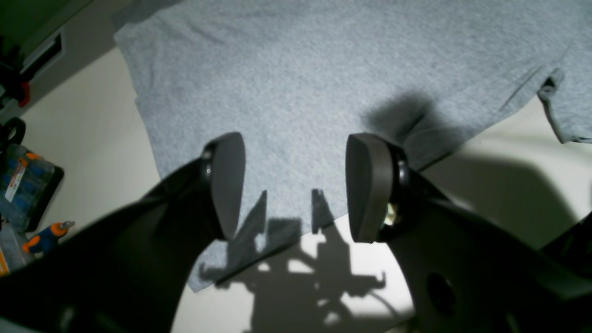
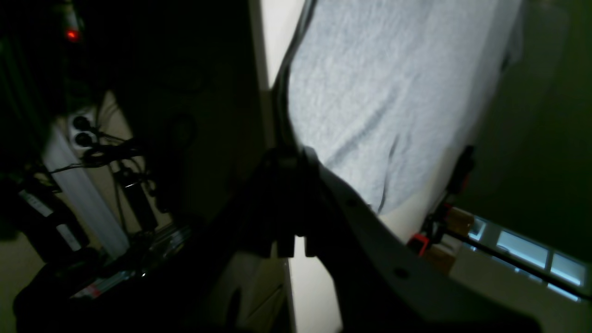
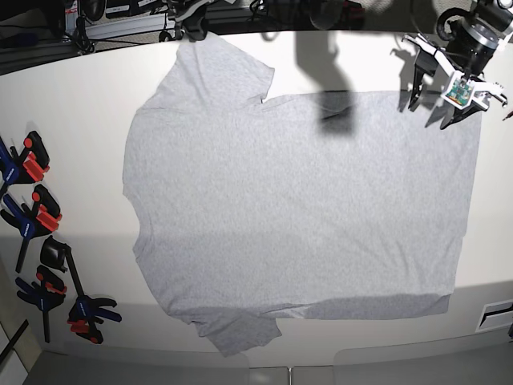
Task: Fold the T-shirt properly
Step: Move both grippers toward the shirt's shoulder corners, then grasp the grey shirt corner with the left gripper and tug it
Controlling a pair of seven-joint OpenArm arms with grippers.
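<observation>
The light grey T-shirt [image 3: 296,200] lies spread flat on the white table [image 3: 72,104], plain side up, with one sleeve at the far left [image 3: 216,68] and one at the near edge [image 3: 240,329]. My left gripper [image 1: 296,189] hovers open over the shirt's far right hem corner [image 1: 286,138], seen in the base view at the top right [image 3: 433,103], with nothing between its fingers. In the dim right wrist view, my right gripper [image 2: 289,159] has its jaws pressed together on the edge of the T-shirt [image 2: 370,92] at the table's border. In the base view it sits by the far sleeve [image 3: 191,28].
Several red, blue and black clamps [image 3: 36,172] lie along the table's left side, more near the front left [image 3: 80,309]. An orange and blue tool [image 1: 46,233] and a packaged item [image 1: 25,182] sit beside the shirt. A power strip with cables [image 2: 81,132] lies beyond the table's edge.
</observation>
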